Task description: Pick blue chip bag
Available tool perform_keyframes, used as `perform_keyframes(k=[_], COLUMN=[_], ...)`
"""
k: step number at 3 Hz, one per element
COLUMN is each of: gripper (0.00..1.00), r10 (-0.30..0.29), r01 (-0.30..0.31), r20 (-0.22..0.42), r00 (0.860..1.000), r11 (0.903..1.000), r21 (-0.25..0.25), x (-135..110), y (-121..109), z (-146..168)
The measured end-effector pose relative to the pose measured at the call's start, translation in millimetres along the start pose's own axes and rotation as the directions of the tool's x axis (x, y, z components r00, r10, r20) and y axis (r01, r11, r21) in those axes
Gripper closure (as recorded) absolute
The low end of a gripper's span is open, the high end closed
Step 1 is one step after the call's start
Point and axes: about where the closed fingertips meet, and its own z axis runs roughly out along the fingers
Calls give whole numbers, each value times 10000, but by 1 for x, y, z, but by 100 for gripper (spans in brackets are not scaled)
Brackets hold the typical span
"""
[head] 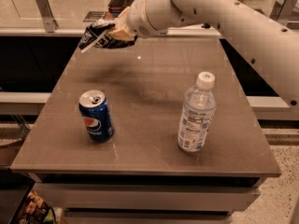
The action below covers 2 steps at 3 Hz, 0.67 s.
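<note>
The blue chip bag (99,35) is a crumpled dark blue and white foil bag held in the air above the table's far left corner. My gripper (117,31) is shut on the bag's right end and holds it clear of the table top. The white arm reaches in from the right, above the table's far edge. A soft shadow of the bag lies on the table below it.
A blue Pepsi can (96,115) stands at the front left of the grey-brown table (149,92). A clear water bottle with a white cap (196,113) stands at the front right. A counter ledge with a metal bracket (43,9) runs behind the table.
</note>
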Motion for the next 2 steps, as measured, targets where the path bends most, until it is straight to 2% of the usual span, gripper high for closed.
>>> perform_keyframes(k=[2], gripper=[100], r10=[-335], r01=[307], r20=[515], r00=[9981], r11=[9980], r21=[544], x=[-28], y=[-13], z=[-21])
